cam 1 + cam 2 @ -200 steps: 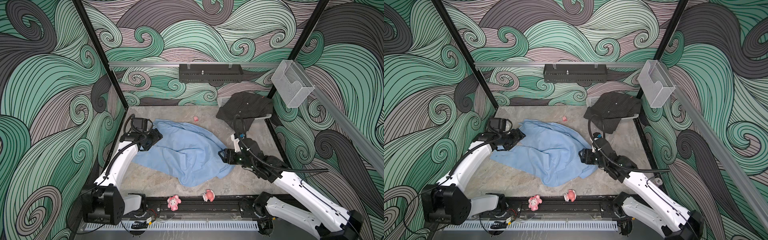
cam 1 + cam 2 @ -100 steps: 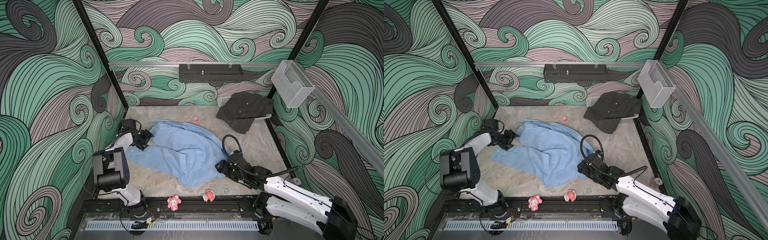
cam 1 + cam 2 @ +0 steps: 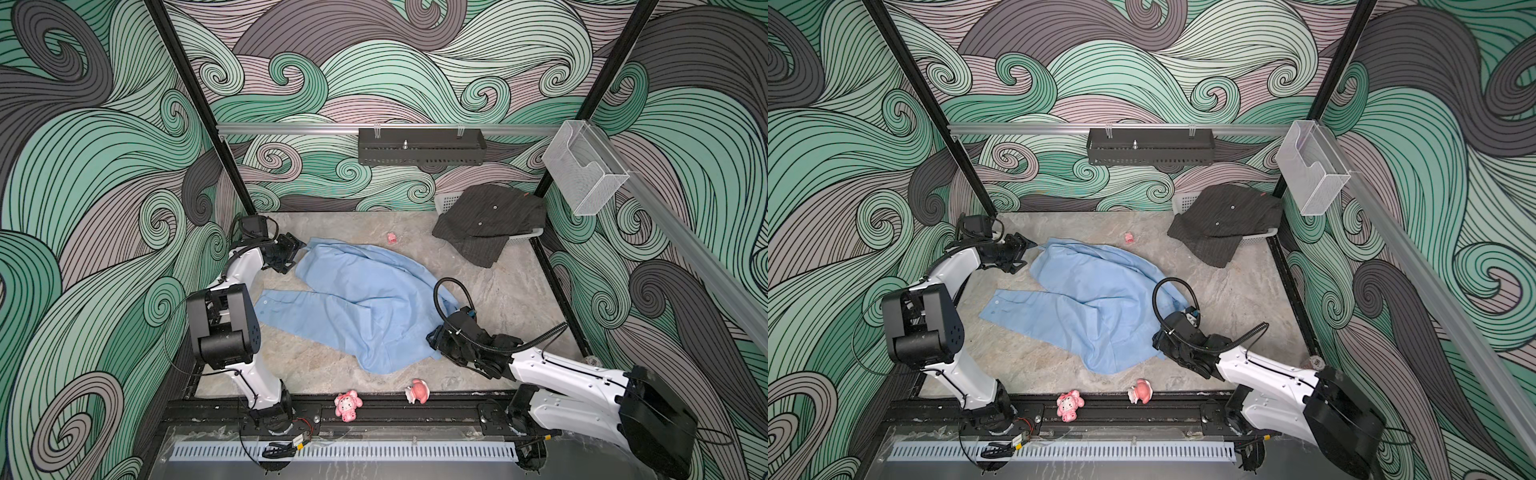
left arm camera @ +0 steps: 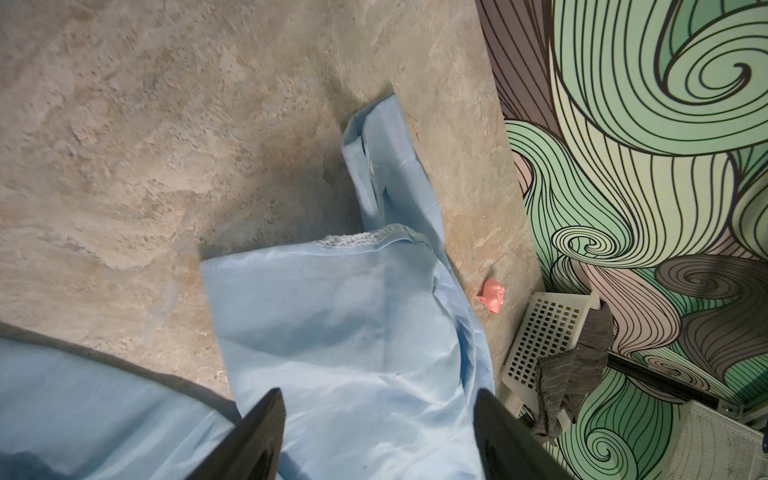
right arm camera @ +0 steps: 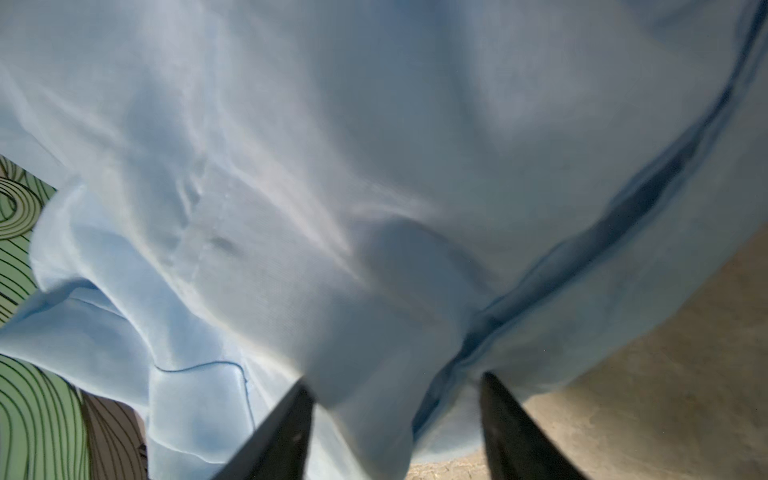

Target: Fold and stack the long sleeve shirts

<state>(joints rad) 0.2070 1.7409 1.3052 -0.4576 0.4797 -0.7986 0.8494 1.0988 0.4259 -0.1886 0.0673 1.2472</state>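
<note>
Top views: R hand (image 3: 431, 338) shifted along blue shirt (image 3: 357, 299).

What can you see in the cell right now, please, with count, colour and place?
blue shirt: one, light blue, crumpled in the middle.
basket: one, white, far right corner.
dark shirt: one, charcoal striped, draped over the basket.
toys: three, pink; two at the near edge, one by the far wall.
tray: one, black, back rail.
holder: one, clear, right rail.
table: one, grey-brown.
left gripper: one, black, open, at the blue shirt's far left edge.
right gripper: one, black, blue cloth between its fingers, grip unclear.
</note>
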